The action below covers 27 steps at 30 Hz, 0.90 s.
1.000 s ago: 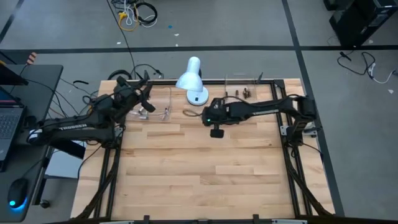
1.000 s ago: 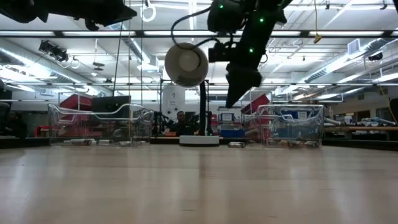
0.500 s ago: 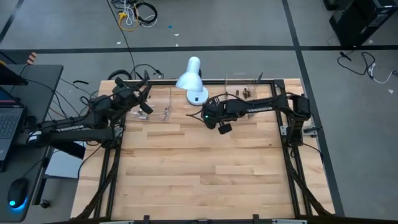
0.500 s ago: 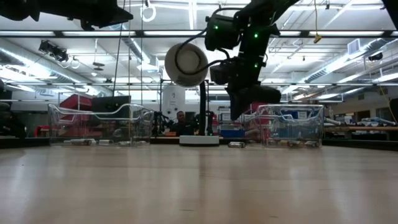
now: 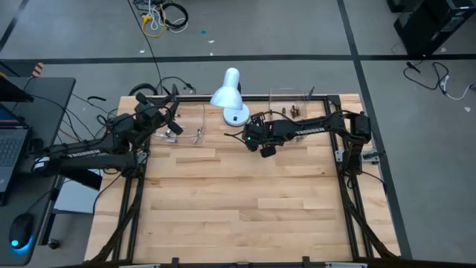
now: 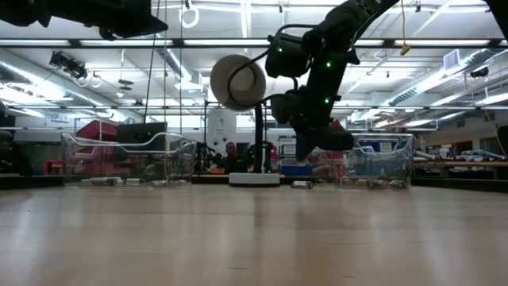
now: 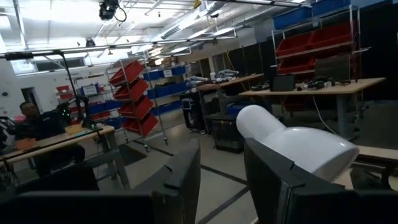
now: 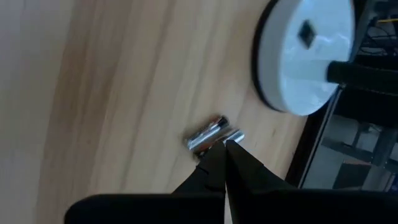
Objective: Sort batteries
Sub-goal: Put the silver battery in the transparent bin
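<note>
From above, your landmark is the white desk lamp (image 5: 230, 95) at the far edge of the pale wooden bench (image 5: 238, 201). The right pincer (image 5: 266, 150) hangs over the boards just in front of the lamp's round base and a little toward the right arm's side. A few small dark cylindrical batteries (image 5: 290, 112) lie to that same side of the lamp, near the bench's far edge. The left pincer (image 5: 172, 123) is on the lamp's other side, over the clear plastic tray (image 5: 195, 126).

At bench level, you see the lamp's round head (image 6: 238, 82) facing the camera, with the right pincer (image 6: 327, 147) hanging dark just beside it. Two small silvery batteries lie side by side on the wood just past the lamp's base, below that pincer and clear of it. Clear trays stand either side of the lamp.

From the left wrist, your left pincer (image 7: 222, 180) stands parted with nothing between its dark fingers (image 7: 183, 177); the lamp's white shade (image 7: 298, 146) is close ahead.

From the right wrist, your right pincer (image 8: 225, 148) is clenched, tips together, holding nothing. The two silvery batteries lie just beyond the tips, near the lamp's white base (image 8: 303, 53).
</note>
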Tool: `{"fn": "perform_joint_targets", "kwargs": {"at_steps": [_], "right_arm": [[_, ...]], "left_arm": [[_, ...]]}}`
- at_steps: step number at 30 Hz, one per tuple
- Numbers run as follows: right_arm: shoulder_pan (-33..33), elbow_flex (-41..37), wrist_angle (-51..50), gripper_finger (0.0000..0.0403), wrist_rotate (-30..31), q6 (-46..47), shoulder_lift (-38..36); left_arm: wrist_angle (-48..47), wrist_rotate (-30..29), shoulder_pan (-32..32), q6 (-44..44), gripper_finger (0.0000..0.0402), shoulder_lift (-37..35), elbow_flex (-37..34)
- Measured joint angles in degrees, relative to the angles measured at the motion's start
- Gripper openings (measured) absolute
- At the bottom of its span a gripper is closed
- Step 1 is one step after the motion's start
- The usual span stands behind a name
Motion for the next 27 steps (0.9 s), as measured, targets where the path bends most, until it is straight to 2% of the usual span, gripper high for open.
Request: {"fn": "perform_joint_targets", "kwargs": {"at_steps": [6, 11, 13, 17, 22, 27], "right_arm": [[0.82, 0.02, 2.61, 0.0, -1.63, 3.8, 0.0], [4.5, 0.02, 4.3, 0.0, -6.33, 4.94, 1.93], [6.03, 0.04, 6.22, 0.0, -6.38, 4.67, 3.75], [7.77, 0.68, 6.23, 0.0, -3.77, 4.09, 8.22], [6.96, 3.98, 2.74, 0.0, 3.12, 5.26, 11.57], [4.04, 6.75, -1.07, 0.0, 3.99, 8.86, 11.99]], "left_arm": [[-1.53, -1.28, 0.0, -0.36, 0.0122, 0.01, 0.0], [-1.46, -1.49, -0.01, -0.37, 0.0122, -0.02, 0.0], [-1.14, -1.49, 0.0, -0.38, 0.0122, -0.02, 0.0], [-1.11, -1.46, 0.0, -1.58, 0.0122, -0.02, 0.0], [-1.77, -1.4, 0.0, -2.52, 0.0122, -0.02, 0.0], [-3.07, -1.4, 0.0, -2.59, 0.0122, -0.02, 0.0]]}}
